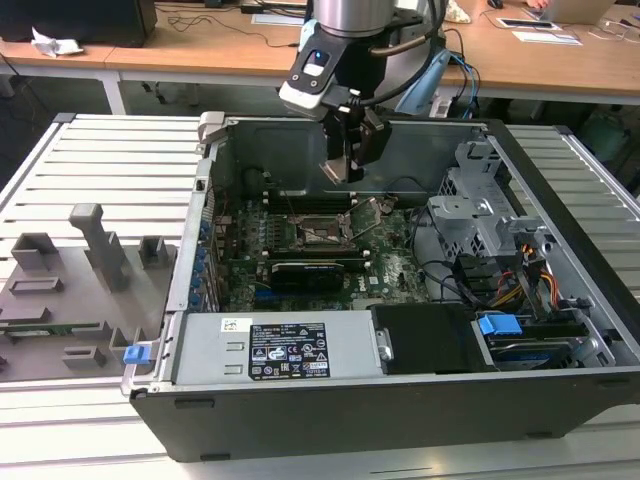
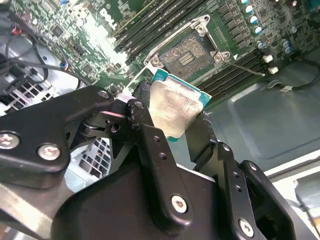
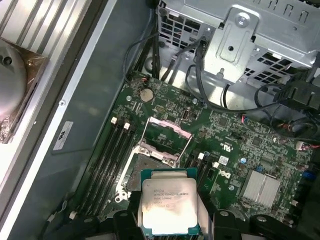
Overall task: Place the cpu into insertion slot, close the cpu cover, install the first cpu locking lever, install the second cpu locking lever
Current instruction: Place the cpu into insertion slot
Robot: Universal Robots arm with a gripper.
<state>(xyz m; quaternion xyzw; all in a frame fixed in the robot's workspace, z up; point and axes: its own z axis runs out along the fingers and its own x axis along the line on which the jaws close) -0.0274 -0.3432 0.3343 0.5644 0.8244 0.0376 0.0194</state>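
Note:
My gripper (image 1: 348, 168) hangs inside the open computer case, above the motherboard, shut on the cpu (image 2: 175, 107). The cpu's pale metal face (image 3: 169, 202) shows between the black fingers (image 2: 145, 120) in both wrist views. A short way below it lies the insertion slot (image 2: 187, 55), a dark square socket with a silvery rim, uncovered (image 3: 140, 172). The cpu cover (image 3: 172, 126) stands tilted up from the socket's right edge. In the exterior view the socket (image 1: 325, 232) sits below and slightly left of the gripper. A thin wire lever (image 2: 247, 67) runs beside the socket.
Long memory slots (image 3: 112, 150) flank the socket. A black expansion card (image 1: 312, 270) lies in front of it. The drive cage (image 1: 480, 195) and cables (image 1: 520, 280) fill the case's right side, and the power supply (image 1: 285, 348) its front. A grey fixture plate (image 1: 70, 290) lies outside, to the left.

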